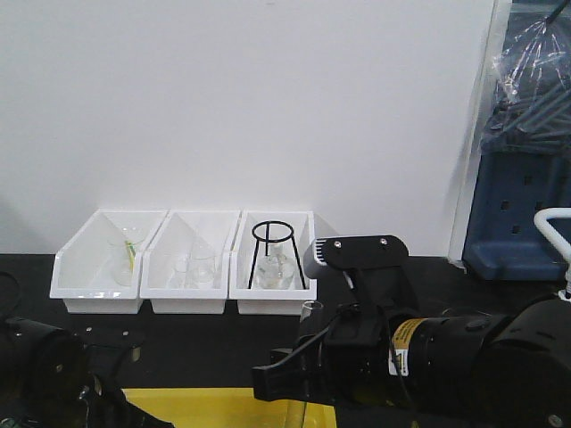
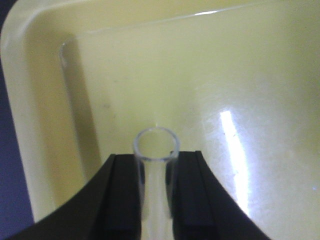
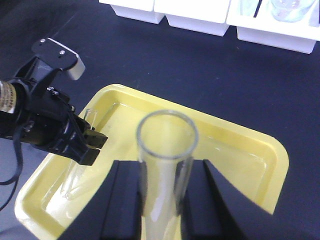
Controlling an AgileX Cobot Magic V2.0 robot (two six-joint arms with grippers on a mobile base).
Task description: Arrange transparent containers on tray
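Observation:
The yellow tray (image 3: 250, 150) lies on the dark table, and both grippers are over it. My left gripper (image 2: 156, 167) is shut on a clear test tube (image 2: 156, 145), whose open rim points up. In the right wrist view, this left gripper (image 3: 90, 145) holds its tube (image 3: 72, 182) low, slanting down to the tray floor at the left side. My right gripper (image 3: 167, 175) is shut on a second test tube (image 3: 167, 135), above the right part of the tray. The front view shows that tube's rim (image 1: 311, 308) above the tray (image 1: 205, 406).
Three deep white bins (image 1: 98, 267) (image 1: 192, 267) (image 1: 272, 290) stand in a row against the back wall, holding beakers and flasks; the right one has a black ring stand (image 1: 272, 241). A blue object (image 1: 517, 205) stands at the far right.

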